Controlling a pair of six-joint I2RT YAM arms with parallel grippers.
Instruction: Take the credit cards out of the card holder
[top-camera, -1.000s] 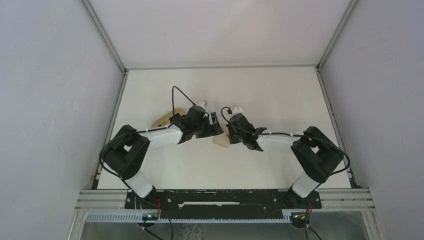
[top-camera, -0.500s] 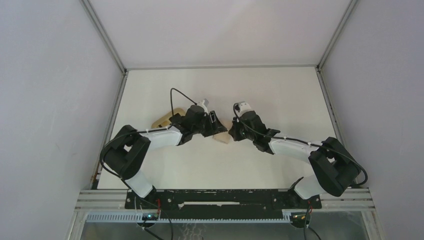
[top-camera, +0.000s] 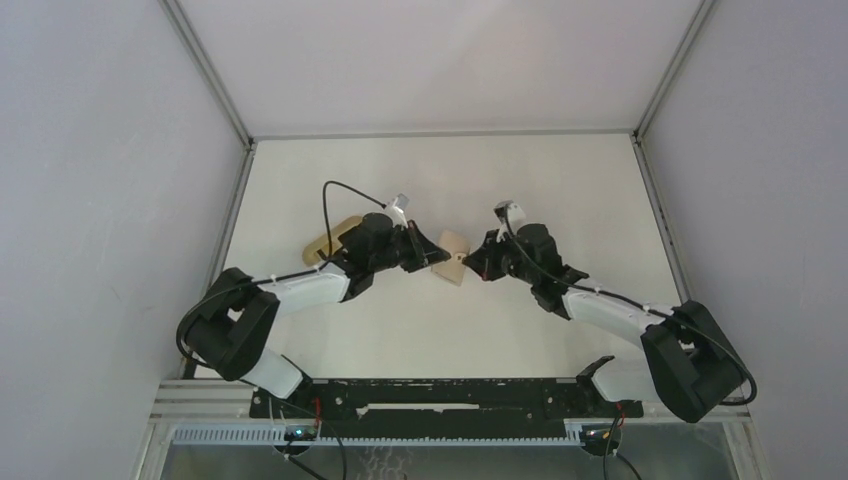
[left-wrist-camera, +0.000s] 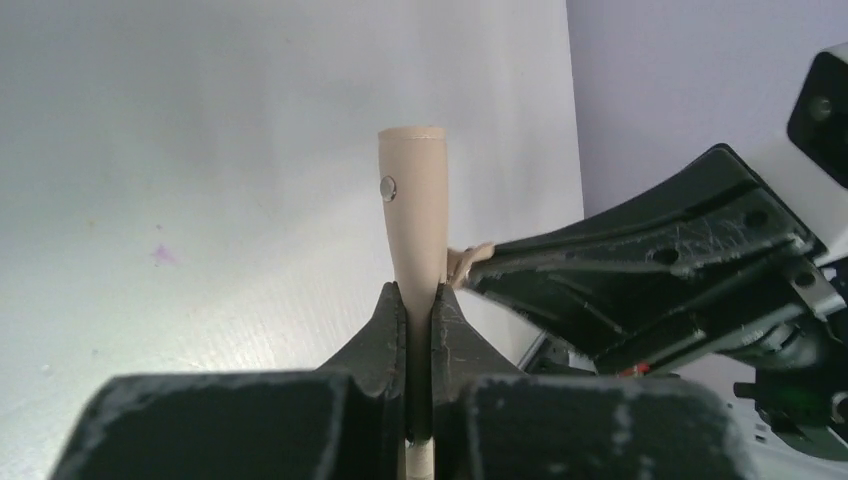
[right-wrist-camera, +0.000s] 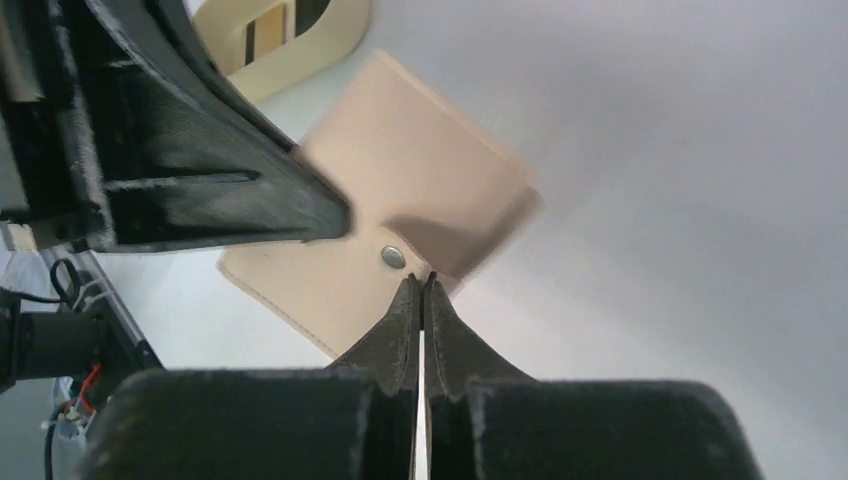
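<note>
- L fingers (left-wrist-camera: 385, 325) just went from wide to clamped on card holder (left-wrist-camera: 412, 210) edge; it stands upright betw. both arms.
- R fingers (right-wrist-camera: 398, 325) clenched at snap tab (right-wrist-camera: 400, 262); can't tell if pinching it.
- Holder now braced, so opening prob. next.

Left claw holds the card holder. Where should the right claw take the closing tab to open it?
I'd pinch the closing tab at its free end past the snap, coming from the robot's right, opposite the left claw on the card holder. It is a thin flap ending on that side, so the right claw can nip it edge-on.
</note>
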